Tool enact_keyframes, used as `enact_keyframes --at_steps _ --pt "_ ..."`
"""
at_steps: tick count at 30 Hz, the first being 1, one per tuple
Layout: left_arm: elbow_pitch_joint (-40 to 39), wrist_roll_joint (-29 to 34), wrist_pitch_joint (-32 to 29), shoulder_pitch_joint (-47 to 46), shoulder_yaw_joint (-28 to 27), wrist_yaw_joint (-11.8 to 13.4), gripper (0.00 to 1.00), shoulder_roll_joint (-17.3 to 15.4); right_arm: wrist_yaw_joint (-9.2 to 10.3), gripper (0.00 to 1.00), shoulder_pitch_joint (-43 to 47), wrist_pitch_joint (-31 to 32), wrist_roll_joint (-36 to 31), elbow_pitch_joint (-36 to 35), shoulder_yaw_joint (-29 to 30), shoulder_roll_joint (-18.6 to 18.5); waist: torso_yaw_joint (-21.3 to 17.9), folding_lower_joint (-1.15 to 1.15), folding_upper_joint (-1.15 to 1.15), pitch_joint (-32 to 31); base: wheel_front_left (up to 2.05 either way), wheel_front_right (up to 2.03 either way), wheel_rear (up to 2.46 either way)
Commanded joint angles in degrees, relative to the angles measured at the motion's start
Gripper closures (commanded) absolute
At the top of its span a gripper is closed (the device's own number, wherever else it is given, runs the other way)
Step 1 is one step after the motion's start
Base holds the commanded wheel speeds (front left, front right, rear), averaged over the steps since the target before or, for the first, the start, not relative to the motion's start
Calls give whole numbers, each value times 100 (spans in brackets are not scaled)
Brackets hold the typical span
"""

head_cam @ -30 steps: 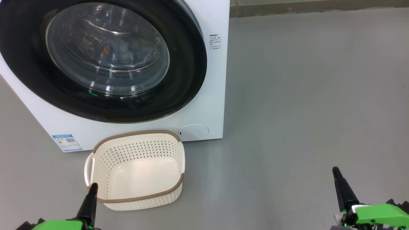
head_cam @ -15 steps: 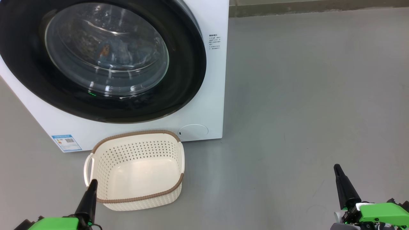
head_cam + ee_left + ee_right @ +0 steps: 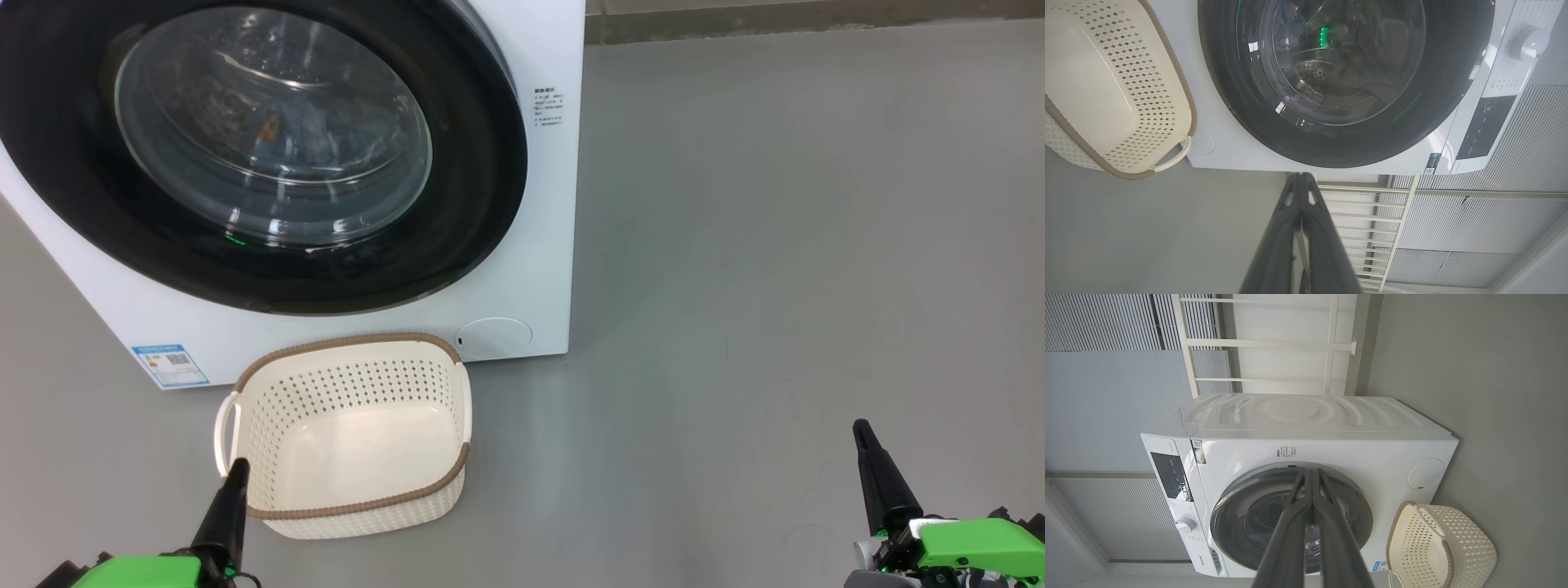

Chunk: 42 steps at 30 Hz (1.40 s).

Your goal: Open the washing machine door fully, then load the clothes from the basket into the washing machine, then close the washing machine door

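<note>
Head view, lowest edge first: the left gripper (image 3: 237,469) rises from the lower left corner. Its two dark fingers are pressed together with nothing between them, and the tip overlaps the near left corner of the basket (image 3: 351,338) in the picture. At the lower right the right gripper (image 3: 860,428) is likewise clenched and empty, over bare grey floor (image 3: 775,245), well apart from everything else. The basket stands on the floor at lower centre-left, just in front of the washing machine (image 3: 543,245), its cream bottom bare. Behind it the white machine takes up the upper left, with a blue label sticker (image 3: 170,364) near its lower left corner and a round cover (image 3: 494,335) just beside the basket's far right corner. The washing machine door (image 3: 482,188) lies shut against the front. Through its glass bowl the clothes (image 3: 282,131) show as an orange patch among pale blue fabric inside the drum.

Left wrist view: the clenched fingers (image 3: 1282,245) come up from bottom centre, with the basket at upper left, apart from them, and the door across the top.

Right wrist view: the closed fingers (image 3: 1290,547) cross the door at lower centre, the basket sits at lower right, and a white railing (image 3: 1331,346) shows at the top, beyond the machine.
</note>
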<state>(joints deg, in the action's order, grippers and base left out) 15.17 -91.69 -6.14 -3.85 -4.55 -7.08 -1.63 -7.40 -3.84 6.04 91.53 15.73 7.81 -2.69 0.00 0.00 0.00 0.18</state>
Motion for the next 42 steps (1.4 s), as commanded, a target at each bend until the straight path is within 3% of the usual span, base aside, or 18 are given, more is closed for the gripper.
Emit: enact_keyframes --at_steps 1,42 --pt "-111 -48 -35 -235 -196 -41 100 -125 -9 100 -234 46 62 -170 -127 -19 0 0 0 0 0 0 0" --pt "-112 -48 -35 -234 -196 -41 100 -125 -9 100 -234 45 63 -170 -128 -19 0 0 0 0 0 0 0"
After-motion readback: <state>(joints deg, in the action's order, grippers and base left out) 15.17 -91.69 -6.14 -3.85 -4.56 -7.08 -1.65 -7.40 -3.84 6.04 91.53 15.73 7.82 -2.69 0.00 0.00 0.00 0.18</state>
